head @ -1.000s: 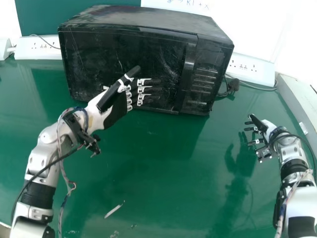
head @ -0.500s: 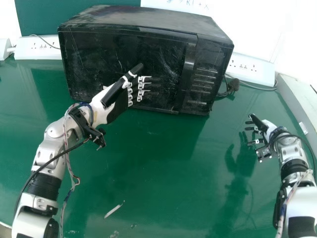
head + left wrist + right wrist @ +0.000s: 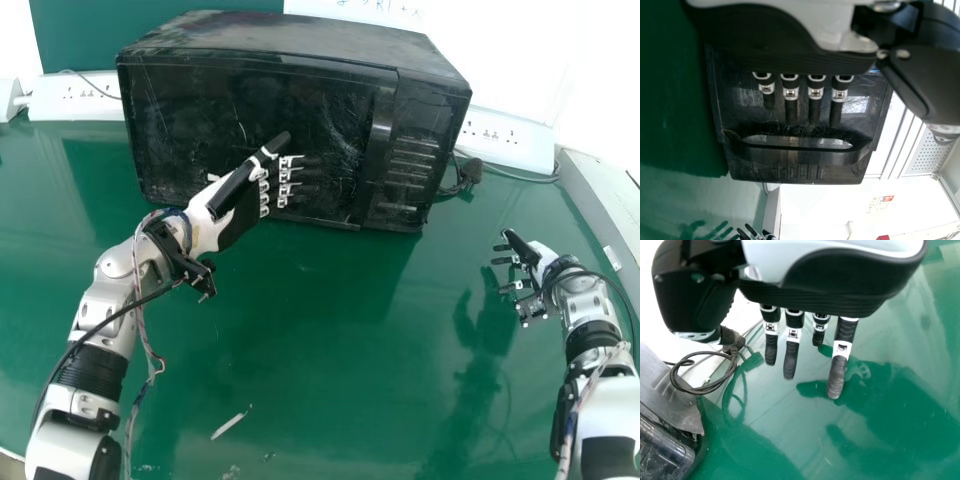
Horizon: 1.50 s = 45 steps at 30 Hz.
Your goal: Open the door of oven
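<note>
Oven (image 3: 290, 38), black and boxy, stands at the back of the glossy green desk (image 3: 330, 340), its scratched black door (image 3: 220, 105) closed. Black-and-white left hand (image 3: 240, 211) is open before it, straight fingers towards the upright black handle (image 3: 378, 145); the matching right hand (image 3: 543, 260), also open, hangs over the desk, apart from the oven.

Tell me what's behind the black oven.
White socket strips show past both sides, with a dark plug at the right. The oven hides the stretch between, so whether the strips join there can't be told.
</note>
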Each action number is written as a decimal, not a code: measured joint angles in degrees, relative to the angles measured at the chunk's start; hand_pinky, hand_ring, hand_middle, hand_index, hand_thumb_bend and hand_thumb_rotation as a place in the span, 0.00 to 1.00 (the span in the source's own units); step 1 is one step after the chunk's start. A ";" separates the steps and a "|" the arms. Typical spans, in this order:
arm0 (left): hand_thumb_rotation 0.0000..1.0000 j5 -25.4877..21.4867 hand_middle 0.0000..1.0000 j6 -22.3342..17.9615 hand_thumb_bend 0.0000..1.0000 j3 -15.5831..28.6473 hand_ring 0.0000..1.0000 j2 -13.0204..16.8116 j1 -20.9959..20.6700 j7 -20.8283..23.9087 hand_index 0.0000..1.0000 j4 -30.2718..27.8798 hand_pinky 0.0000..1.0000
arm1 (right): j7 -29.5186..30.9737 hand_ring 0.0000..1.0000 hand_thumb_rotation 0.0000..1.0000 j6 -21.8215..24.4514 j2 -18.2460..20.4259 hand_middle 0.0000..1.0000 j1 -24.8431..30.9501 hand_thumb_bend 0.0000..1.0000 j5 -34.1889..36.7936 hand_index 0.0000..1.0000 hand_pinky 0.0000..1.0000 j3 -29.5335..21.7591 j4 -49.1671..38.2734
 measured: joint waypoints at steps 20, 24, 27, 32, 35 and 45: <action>0.90 0.00 1.00 -1.03 1.00 0.00 1.00 -2.32 -2.20 -1.08 0.92 1.82 0.93 | 0.80 0.72 0.42 -0.35 -0.26 0.77 -0.05 0.49 -0.16 0.81 0.64 0.26 -0.01; 0.90 0.08 1.00 -1.43 1.00 -0.02 1.00 -2.69 -2.67 -0.86 0.92 3.69 0.94 | 0.72 0.71 0.41 -0.31 -0.23 0.77 -0.06 0.47 -0.07 0.82 0.63 -0.01 -0.01; 0.90 0.51 1.00 -2.26 1.00 -0.03 1.00 -3.06 -3.05 -0.63 0.92 5.59 0.93 | 0.69 0.72 0.44 -0.24 -0.21 0.78 -0.07 0.47 -0.10 0.83 0.65 0.04 -0.01; 0.91 1.43 1.00 -4.32 1.00 -0.01 1.00 -3.38 -4.39 0.10 0.93 9.29 0.92 | 0.35 0.72 0.42 -0.07 -0.07 0.78 -0.15 0.48 -0.24 0.86 0.65 0.34 -0.02; 0.91 2.09 1.00 -5.73 1.00 0.01 1.00 -3.52 -5.01 0.31 0.93 11.20 0.92 | 0.40 0.73 0.42 0.01 -0.09 0.79 -0.18 0.48 -0.05 0.84 0.63 0.06 -0.02; 0.91 2.92 0.99 -7.94 1.00 0.07 0.99 -4.35 -7.54 1.71 0.93 16.59 0.91 | 0.34 0.74 0.42 -0.18 -0.12 0.79 -0.18 0.51 -0.01 0.84 0.65 0.17 -0.01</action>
